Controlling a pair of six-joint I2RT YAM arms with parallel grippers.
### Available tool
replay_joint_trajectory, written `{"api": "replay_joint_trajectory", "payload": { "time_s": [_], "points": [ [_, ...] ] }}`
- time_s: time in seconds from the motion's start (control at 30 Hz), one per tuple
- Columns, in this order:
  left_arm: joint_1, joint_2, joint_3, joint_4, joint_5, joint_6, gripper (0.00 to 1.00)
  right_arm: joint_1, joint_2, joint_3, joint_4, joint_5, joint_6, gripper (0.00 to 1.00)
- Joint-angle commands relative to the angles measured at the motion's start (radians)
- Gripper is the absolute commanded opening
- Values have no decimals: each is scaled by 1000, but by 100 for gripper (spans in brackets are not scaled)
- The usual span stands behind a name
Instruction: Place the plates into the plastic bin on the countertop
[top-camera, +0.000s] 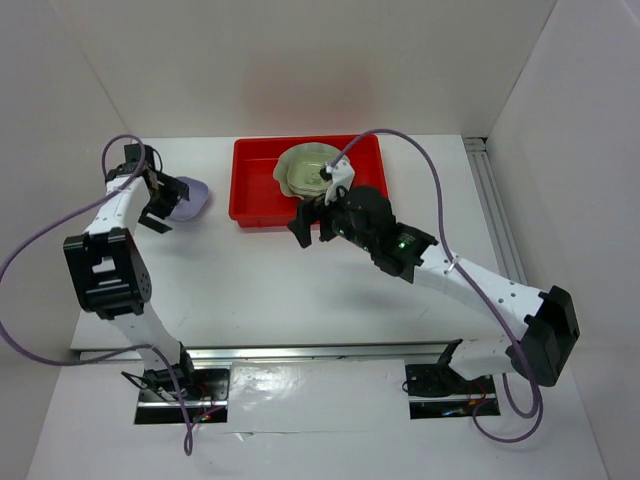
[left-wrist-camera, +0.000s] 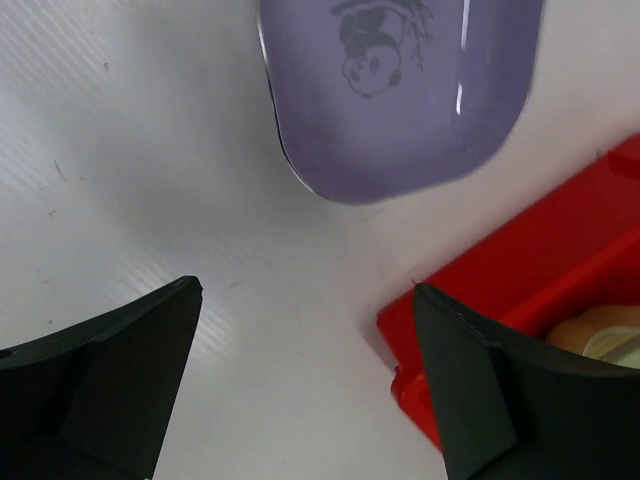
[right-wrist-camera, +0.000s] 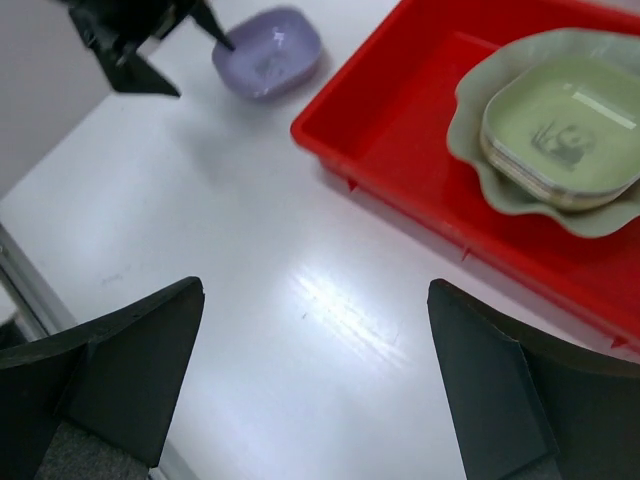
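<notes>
I see both pincers released. The left gripper (left-wrist-camera: 310, 385) has its black fingers spread wide with only bare white countertop (left-wrist-camera: 150, 200) between them. The right gripper (right-wrist-camera: 315, 385) is just as wide apart and grasps nothing.

The shallow rectangular bright red plastic bin (top-camera: 255, 190) sits on the countertop toward the back, roughly at the middle. Inside it, around its middle, lies the large pale green scallop-edged dish (right-wrist-camera: 468, 120). A stack of small rounded-square shallow dishes (right-wrist-camera: 560, 135) rests on top of it. The top one is green with a dark cartoon print in its well. Below it I can make out the pale edges of others, but I cannot count them from here.

One plate is outside the bin. The small lavender rounded-square dish (left-wrist-camera: 400, 90) lies upright on the countertop to the left of the bin, near its left wall but apart from it. It also carries a dark cartoon print.

In the left wrist view the lavender dish lies ahead of the left fingers, beyond their tips, with the bin's near-left corner just beside the right-hand finger. From above, one left finger looks very close to the dish's rim. I cannot tell whether it touches.

The right gripper hangs over the bin's front rim, near the green stack, its wrist camera looking down across the countertop.
</notes>
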Motion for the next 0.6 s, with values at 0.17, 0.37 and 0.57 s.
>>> {"api": "replay_joint_trajectory", "payload": {
  "time_s": [0.17,0.37,0.57],
  "points": [
    [40,242,31,4,-34,-207,100,74,-104,-85,32,28,20,100],
    [72,282,-2,142,-56,-196,100,92,-113,-133,23,50,10,100],
    [72,209,-56,211,-52,-162,99,102,-73,-142,23,60,1,100]
  ]
}}
